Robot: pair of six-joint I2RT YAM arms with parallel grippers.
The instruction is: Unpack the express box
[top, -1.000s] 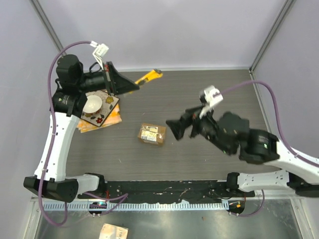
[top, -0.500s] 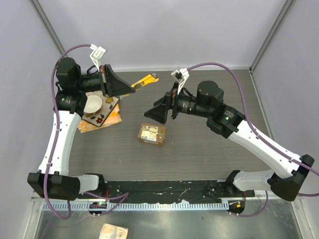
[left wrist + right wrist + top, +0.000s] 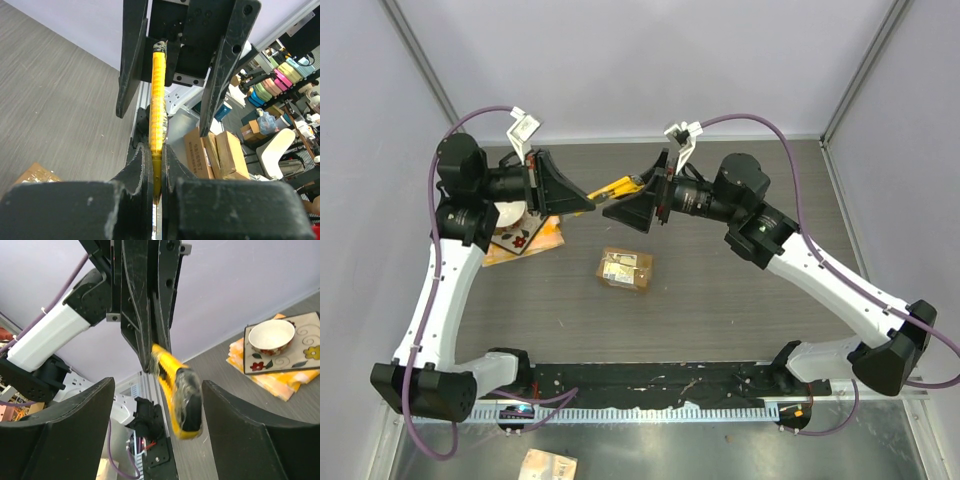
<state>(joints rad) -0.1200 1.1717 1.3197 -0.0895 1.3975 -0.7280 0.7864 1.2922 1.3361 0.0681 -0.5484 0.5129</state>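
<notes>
The express box (image 3: 626, 269), a small brown parcel with a white label, lies on the table in the middle; its corner shows in the left wrist view (image 3: 34, 173). My left gripper (image 3: 588, 200) (image 3: 156, 156) is shut on one end of a yellow utility knife (image 3: 617, 185) (image 3: 158, 95) and holds it in the air above and behind the box. My right gripper (image 3: 620, 206) (image 3: 156, 390) is open, its two fingers on either side of the knife's free end (image 3: 181, 396) without touching it. Both grippers are well apart from the box.
A patterned square plate with a white bowl (image 3: 510, 212) (image 3: 271, 336) lies on an orange cloth at the back left, under the left arm. Purple cables loop over both arms. The enclosure's walls stand behind and at both sides.
My right arm swung from the right side up and left to the knife. My left gripper carried the knife a little towards the front, meeting the open right gripper.
</notes>
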